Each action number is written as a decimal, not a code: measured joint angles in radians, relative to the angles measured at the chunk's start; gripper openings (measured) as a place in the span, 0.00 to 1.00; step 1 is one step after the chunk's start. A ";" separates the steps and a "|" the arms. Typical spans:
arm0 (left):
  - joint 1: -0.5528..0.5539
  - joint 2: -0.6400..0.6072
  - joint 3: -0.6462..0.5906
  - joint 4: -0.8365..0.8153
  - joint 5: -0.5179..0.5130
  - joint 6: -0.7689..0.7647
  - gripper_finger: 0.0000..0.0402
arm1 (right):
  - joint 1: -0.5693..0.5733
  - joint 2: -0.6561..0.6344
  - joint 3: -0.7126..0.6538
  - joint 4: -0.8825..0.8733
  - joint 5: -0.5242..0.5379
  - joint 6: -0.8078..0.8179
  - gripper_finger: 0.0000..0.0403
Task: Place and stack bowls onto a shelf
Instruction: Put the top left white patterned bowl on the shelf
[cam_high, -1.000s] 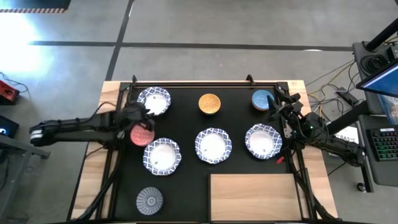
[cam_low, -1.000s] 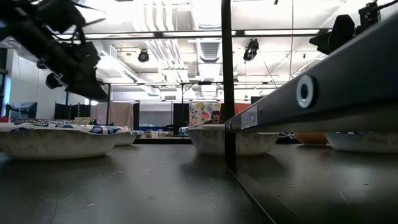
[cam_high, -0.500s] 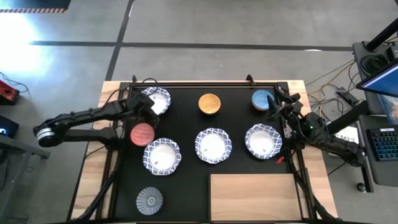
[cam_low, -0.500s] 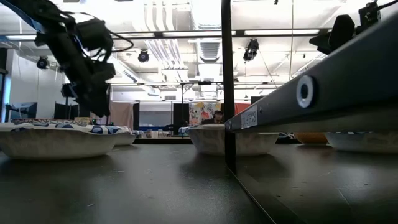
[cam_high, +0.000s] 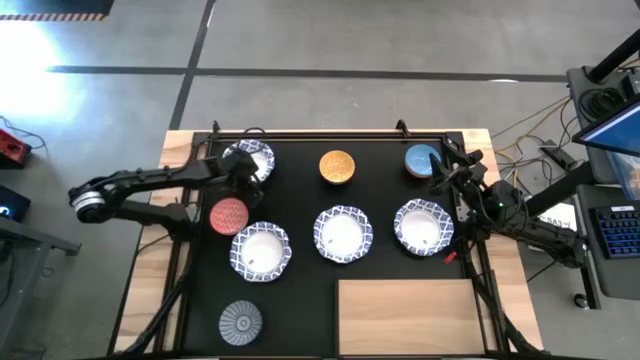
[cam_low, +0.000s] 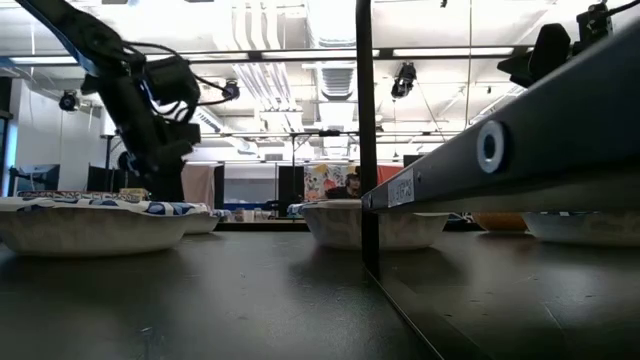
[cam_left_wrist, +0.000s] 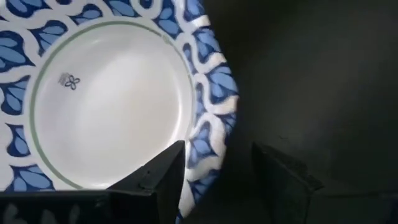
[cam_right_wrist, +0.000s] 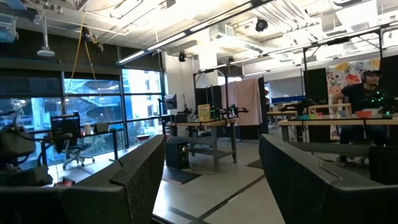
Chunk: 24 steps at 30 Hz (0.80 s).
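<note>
Eight bowls sit on their bases on the black mat. The large white, blue-rimmed ones are at the far left (cam_high: 248, 160), near left (cam_high: 261, 250), middle (cam_high: 343, 233) and right (cam_high: 423, 227). The small ones are orange (cam_high: 337, 167), blue (cam_high: 422, 160), pink-red (cam_high: 229, 215) and grey-striped (cam_high: 240, 322). The pale wood shelf (cam_high: 405, 317) lies at the near right. My left gripper (cam_high: 244, 173) is open over the far-left white bowl (cam_left_wrist: 106, 106). One finger (cam_left_wrist: 165, 177) stands inside the rim (cam_left_wrist: 211, 155) and one finger (cam_left_wrist: 280, 177) outside it. My right gripper (cam_high: 441, 183) is open and empty between the blue bowl and the right white bowl.
The mat's metal frame (cam_high: 330, 132) runs around the bowls, and an upright post (cam_low: 366, 140) of it shows in the low view. Bare wood table (cam_high: 160, 300) borders the mat at left and right. A monitor and cables (cam_high: 610, 130) stand past the right edge.
My left gripper has gone from above the pink-red bowl toward the table's far edge and a little right. It has come down over the near-right rim of the far-left white bowl. The bowls have stayed where they were.
</note>
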 joint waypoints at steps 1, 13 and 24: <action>0.000 0.015 0.000 0.006 -0.008 0.003 0.41 | 0.000 0.000 0.000 0.000 0.000 0.000 0.62; 0.000 0.127 0.000 0.043 -0.032 0.024 0.28 | 0.000 0.000 0.000 0.000 0.000 0.000 0.62; 0.000 0.109 0.004 0.042 -0.035 0.021 0.01 | 0.000 0.000 0.000 0.000 0.000 0.000 0.62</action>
